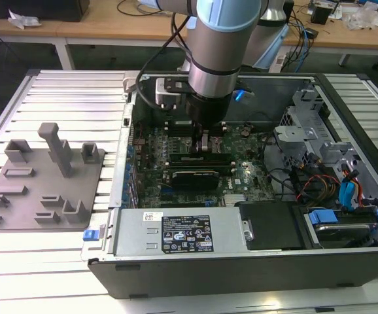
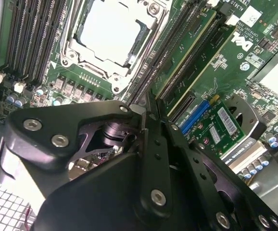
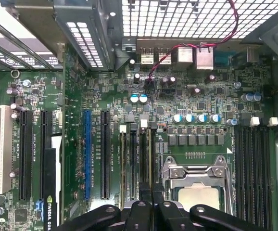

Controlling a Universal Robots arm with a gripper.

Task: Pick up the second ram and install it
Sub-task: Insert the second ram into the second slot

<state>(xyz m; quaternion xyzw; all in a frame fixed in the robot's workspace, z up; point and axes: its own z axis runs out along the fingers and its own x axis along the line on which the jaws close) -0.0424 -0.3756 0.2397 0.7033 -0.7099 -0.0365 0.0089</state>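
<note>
My gripper point(image 1: 205, 140) reaches down into the open computer case, over the green motherboard point(image 1: 241, 176). In both wrist views the fingers sit pressed together. In the first wrist view the second ram point(image 3: 144, 159) is a thin dark strip seen edge-on. It runs from my gripper point(image 3: 147, 195) along the memory slot nearest the square metal CPU socket point(image 3: 196, 185). I cannot tell how deep it sits in that slot. In the second wrist view my gripper point(image 2: 145, 107) lines up with the black slots between the CPU socket point(image 2: 107, 33) and two green cards point(image 2: 187, 53) standing in neighbouring slots.
A grey block-studded tray point(image 1: 19, 190) lies outside the case at the exterior view's left. Inside the case are a black expansion card point(image 1: 192, 178), a silver power supply point(image 1: 176, 235) along the near wall, and drive bays with loose cables point(image 1: 320, 183) at the exterior view's right.
</note>
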